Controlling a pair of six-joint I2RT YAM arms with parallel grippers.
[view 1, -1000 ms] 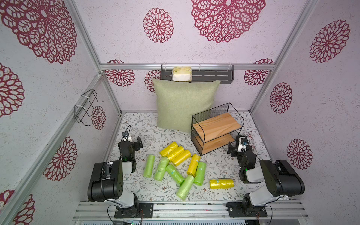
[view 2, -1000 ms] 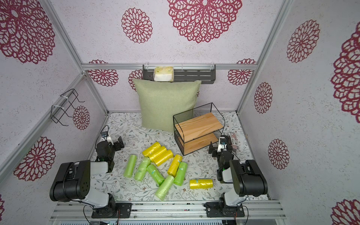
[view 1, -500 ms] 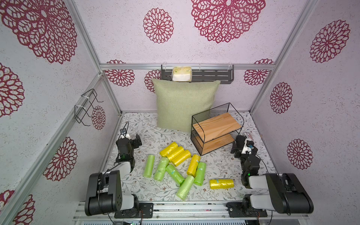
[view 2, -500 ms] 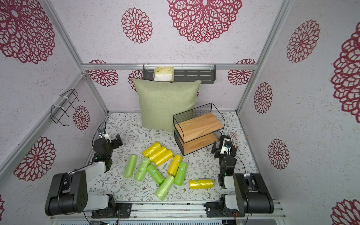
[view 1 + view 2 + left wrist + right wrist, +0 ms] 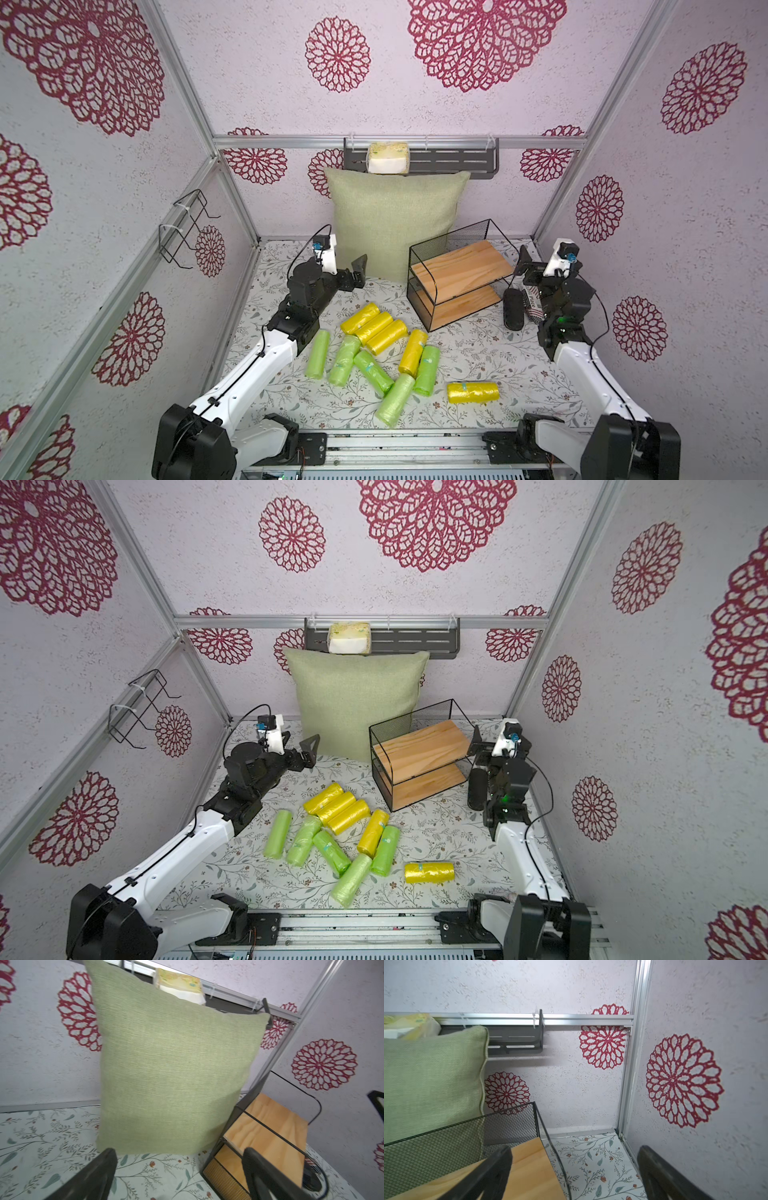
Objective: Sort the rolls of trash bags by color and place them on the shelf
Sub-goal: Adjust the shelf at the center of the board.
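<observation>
Several rolls of trash bags lie loose mid-floor in both top views: three yellow ones side by side (image 5: 374, 328), a fourth yellow (image 5: 413, 351), one yellow apart (image 5: 473, 392), and several green ones (image 5: 344, 359) (image 5: 384, 850). The shelf (image 5: 457, 266), black mesh with two bare wooden boards, stands back right (image 5: 419, 746) (image 5: 268, 1126) (image 5: 527, 1167). My left gripper (image 5: 360, 270) (image 5: 312, 750) (image 5: 178, 1152) is open and empty, facing the cushion. Also open and empty, my right gripper (image 5: 544, 266) (image 5: 496, 746) (image 5: 574, 1150) hangs at the shelf's right end.
A green cushion (image 5: 395, 224) leans on the back wall under a grey slotted rack (image 5: 449, 160) holding a pale packet (image 5: 387, 158). A wire holder (image 5: 183, 228) hangs on the left wall. A black cylindrical object (image 5: 513, 309) lies right of the shelf.
Both arms have unfolded and reached toward the back: the left gripper toward the cushion, the right up beside the shelf. The rolls have not moved.
</observation>
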